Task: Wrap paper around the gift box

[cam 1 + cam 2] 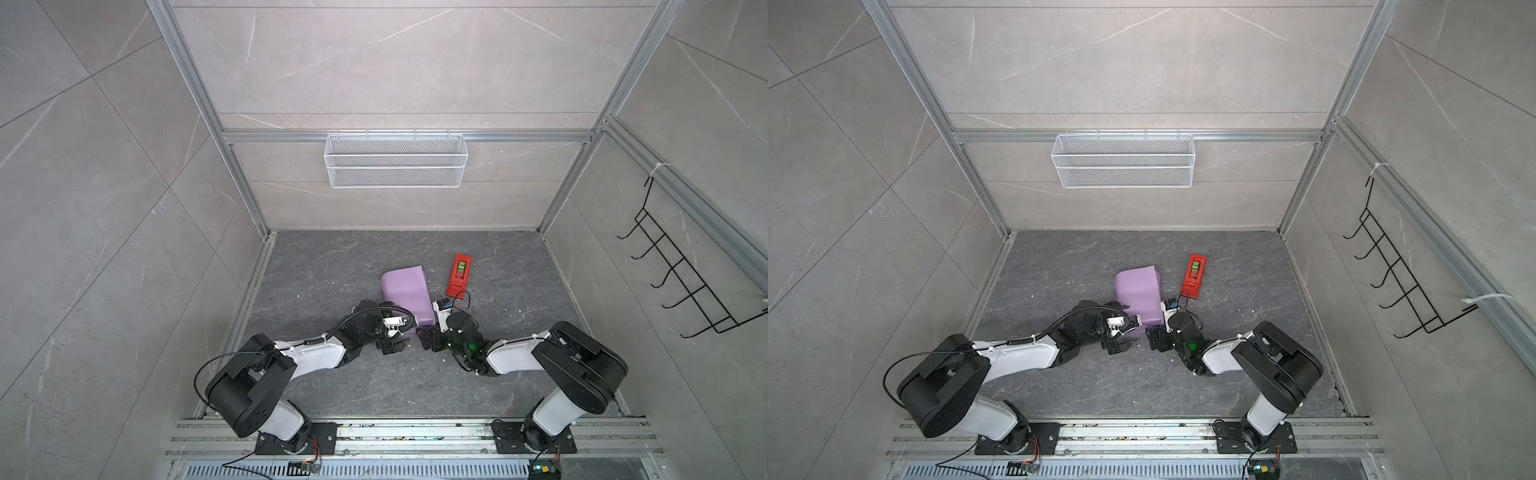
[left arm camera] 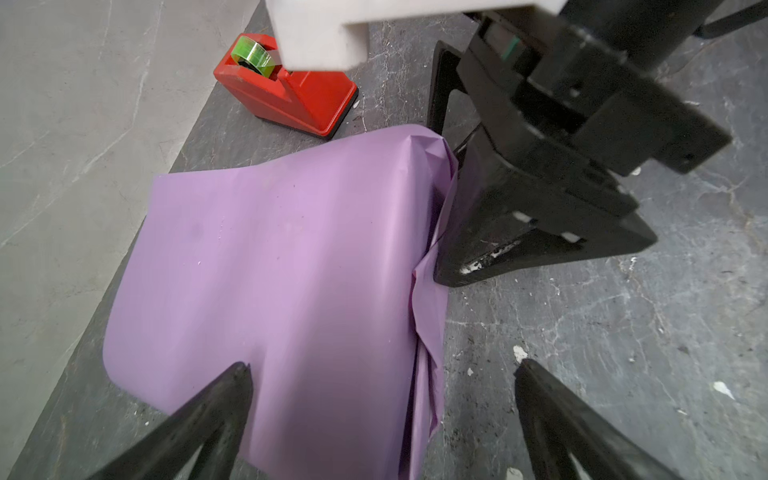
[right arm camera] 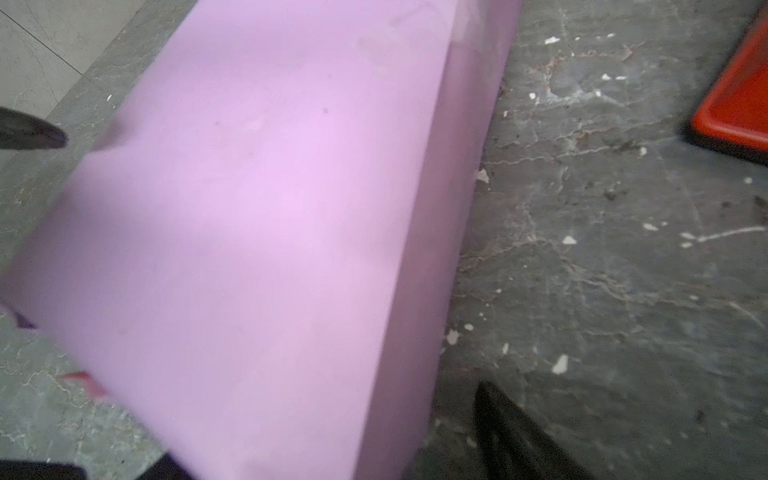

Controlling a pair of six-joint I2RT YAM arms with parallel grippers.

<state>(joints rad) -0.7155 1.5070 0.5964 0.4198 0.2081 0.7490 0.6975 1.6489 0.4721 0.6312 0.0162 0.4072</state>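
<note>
The paper [image 1: 405,297] [image 1: 1139,297], lilac side out, is folded over a box-shaped bulk in mid-table. The gift box itself is hidden under it. In the left wrist view the paper [image 2: 291,270] shows a crumpled fold along one side. My left gripper [image 1: 392,345] [image 1: 1121,345] [image 2: 382,365] hovers open at the parcel's near end, holding nothing. My right gripper [image 1: 430,338] [image 1: 1158,338] stands open beside it at the near right corner. One of its fingers [image 2: 519,249] rests against the crumpled side. The right wrist view is mostly filled by paper [image 3: 270,228].
A red tape dispenser [image 1: 459,272] [image 1: 1195,276] [image 2: 286,99] [image 3: 739,104] with a green roll stands just right of the parcel. A white wire basket [image 1: 395,160] hangs on the back wall. A black hook rack [image 1: 681,270] is on the right wall.
</note>
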